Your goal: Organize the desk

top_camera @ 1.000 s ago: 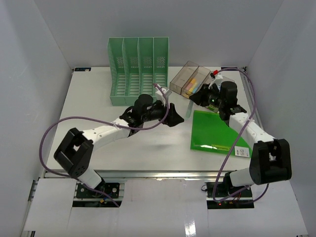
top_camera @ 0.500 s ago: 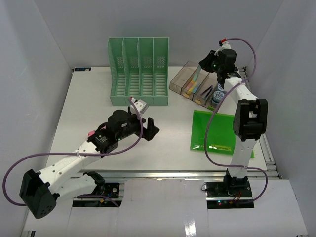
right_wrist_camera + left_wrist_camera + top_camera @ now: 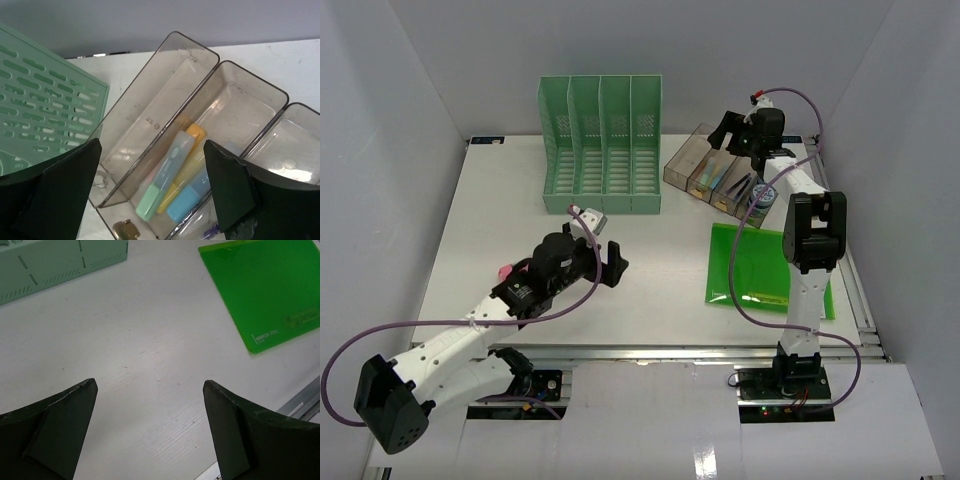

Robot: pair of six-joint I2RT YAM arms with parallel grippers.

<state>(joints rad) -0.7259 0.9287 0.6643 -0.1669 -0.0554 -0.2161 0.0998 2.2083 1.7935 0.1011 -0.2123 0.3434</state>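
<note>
The white desk (image 3: pixel 510 200) carries a green slotted file rack (image 3: pixel 602 150), a row of clear trays (image 3: pixel 705 168) and a flat green folder (image 3: pixel 760 268). My left gripper (image 3: pixel 616 262) hovers open over bare desk (image 3: pixel 150 340) near the middle, nothing between its fingers (image 3: pixel 60 425); the folder (image 3: pixel 270 290) lies to its right. My right gripper (image 3: pixel 725 130) stands open above the trays (image 3: pixel 150 107) at the back right. Below it, three highlighters lie in one tray: green-capped (image 3: pixel 162 185), yellow (image 3: pixel 194 145) and blue (image 3: pixel 192 200). Neither gripper holds anything.
A small pink object (image 3: pixel 504 270) lies beside the left arm. A round blue-topped item (image 3: pixel 757 207) stands in the rightmost tray. A gold knob sits on the front of one tray. The metal rail (image 3: pixel 300 400) edges the desk in front.
The right arm swung from above the folder to the back trays and its jaws went from shut to open. The left arm drew back toward the near left, jaws wider.
</note>
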